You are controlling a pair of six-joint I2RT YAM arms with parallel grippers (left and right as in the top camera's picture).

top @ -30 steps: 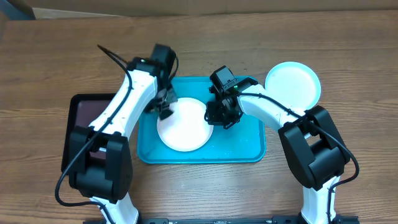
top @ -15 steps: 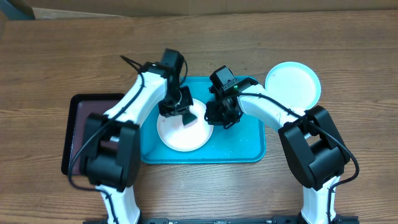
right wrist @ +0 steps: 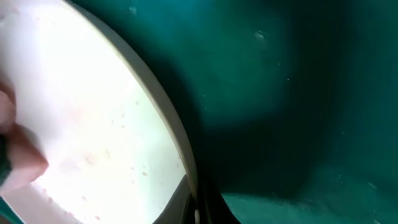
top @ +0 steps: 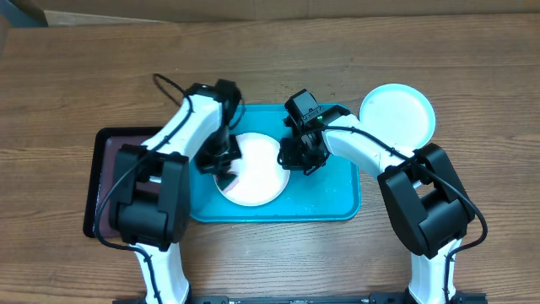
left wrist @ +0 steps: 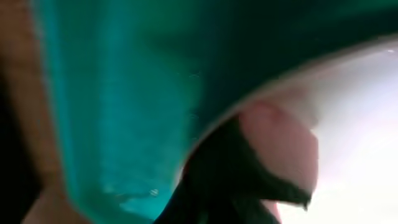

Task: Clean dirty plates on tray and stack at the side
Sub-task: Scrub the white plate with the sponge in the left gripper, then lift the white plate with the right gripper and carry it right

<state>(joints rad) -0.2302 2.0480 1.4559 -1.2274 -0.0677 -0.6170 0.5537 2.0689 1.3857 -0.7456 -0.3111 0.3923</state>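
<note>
No writing or labels can be read. A white plate lies in the turquoise tray on a wooden table. The left gripper has shifted from the plate's upper middle to its left edge within 0.5 seconds; whether its jaws are closed cannot be told. The right gripper stays at the plate's right rim, grip unclear. A light aqua plate sits right of the tray, a dark maroon tray left.
</note>
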